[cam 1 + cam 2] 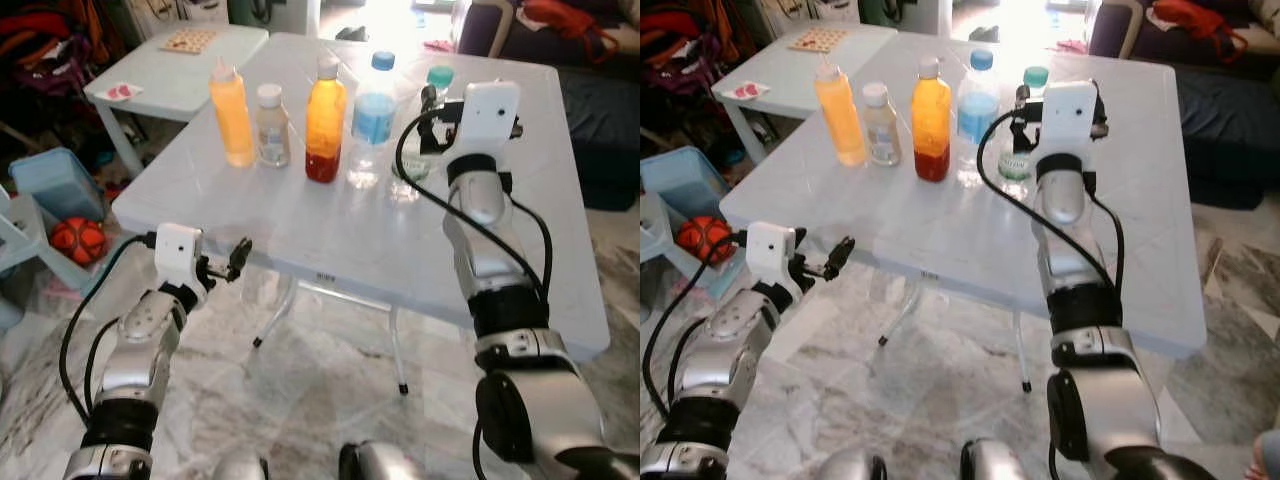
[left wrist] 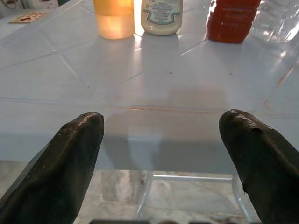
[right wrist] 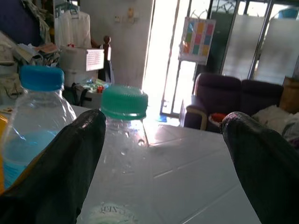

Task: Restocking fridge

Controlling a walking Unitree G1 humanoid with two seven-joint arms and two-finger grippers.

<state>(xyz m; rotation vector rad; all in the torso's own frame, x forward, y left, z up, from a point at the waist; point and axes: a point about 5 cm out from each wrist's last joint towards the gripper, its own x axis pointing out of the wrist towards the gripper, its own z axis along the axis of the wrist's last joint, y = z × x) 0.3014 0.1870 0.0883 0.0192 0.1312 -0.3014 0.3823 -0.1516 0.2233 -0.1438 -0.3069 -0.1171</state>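
Several bottles stand in a row on the white table (image 1: 330, 240): an orange squeeze bottle (image 1: 231, 112), a small white-capped bottle (image 1: 271, 125), an orange-red juice bottle (image 1: 325, 120), a blue-capped water bottle (image 1: 374, 120) and a clear green-capped bottle (image 3: 124, 101). My right gripper (image 3: 163, 135) is open at the green-capped bottle's neck height. That bottle sits between the fingers, close to one finger (image 3: 70, 154). The right arm hides part of the bottle in the eye views. My left gripper (image 1: 238, 258) is open and empty at the table's near edge, pointing at the bottles.
A smaller white table (image 1: 180, 75) with a wooden board (image 1: 188, 40) stands at the back left. A blue bin (image 1: 55, 185) and an orange ball (image 1: 78, 240) lie on the floor to the left. A dark sofa (image 1: 600, 110) is at the right.
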